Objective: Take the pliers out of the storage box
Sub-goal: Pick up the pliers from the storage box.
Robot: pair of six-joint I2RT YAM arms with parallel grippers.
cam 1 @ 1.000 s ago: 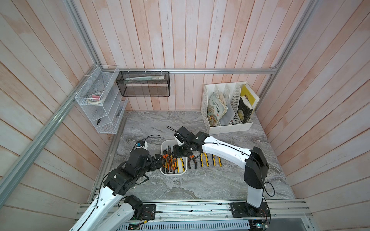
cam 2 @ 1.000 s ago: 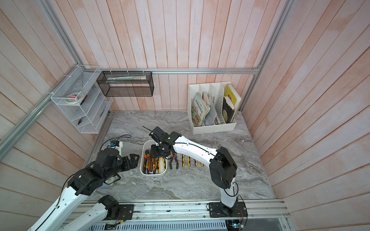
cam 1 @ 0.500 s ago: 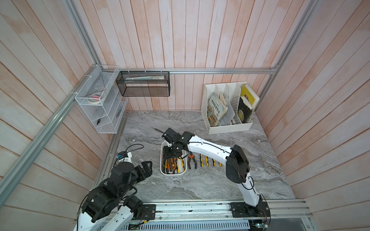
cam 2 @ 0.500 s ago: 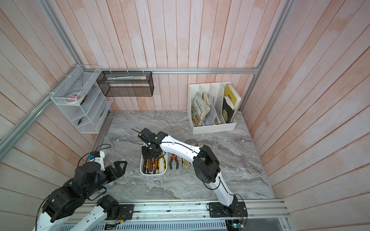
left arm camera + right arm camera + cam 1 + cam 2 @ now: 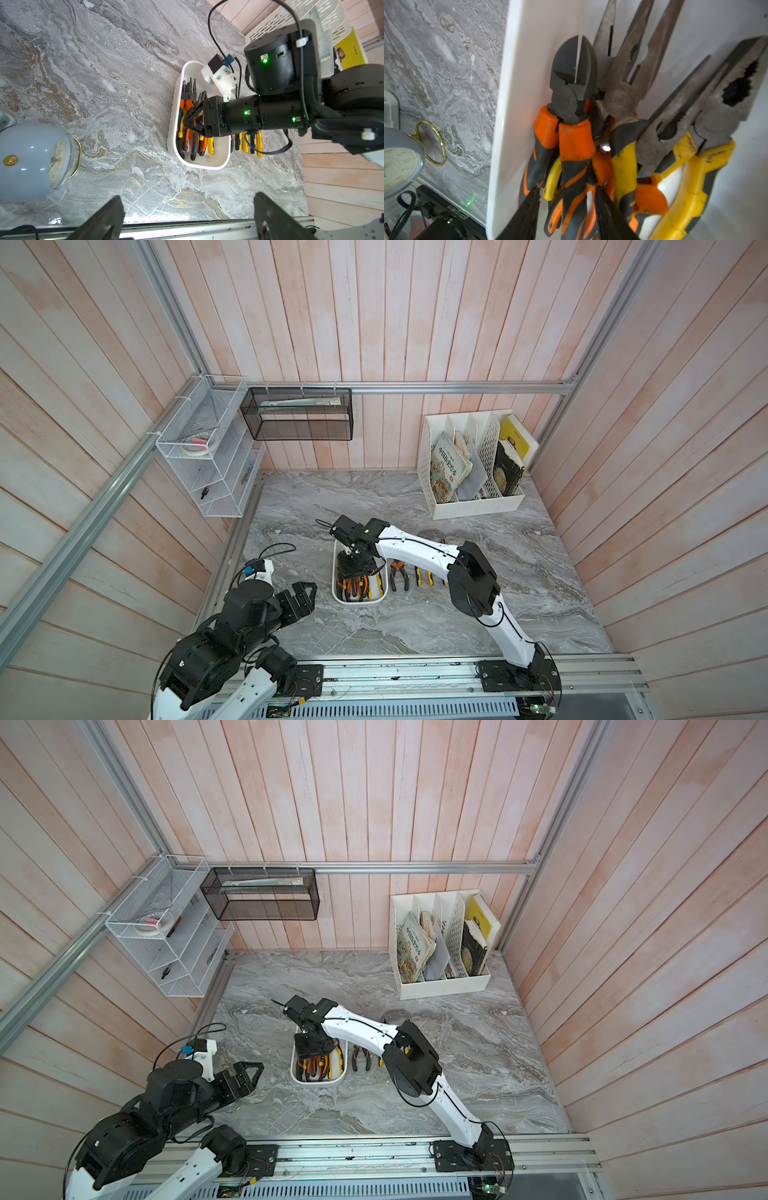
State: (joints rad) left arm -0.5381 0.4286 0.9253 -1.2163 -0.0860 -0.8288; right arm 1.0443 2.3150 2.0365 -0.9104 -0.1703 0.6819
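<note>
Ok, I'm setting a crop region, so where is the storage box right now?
In both top views the storage box sits in the front half of the marble table, under the right gripper, with loose pliers lying just to its right.

The pliers (image 5: 577,116) have dull, pitted grey steel heads and matt rubbery grips, scuffed. The storage box (image 5: 517,83) is smooth, glossy white plastic. The table (image 5: 104,83) looks like polished grey veined stone. The walls (image 5: 374,315) are pale matt wood planks. The clock (image 5: 27,162) is glossy.
</note>
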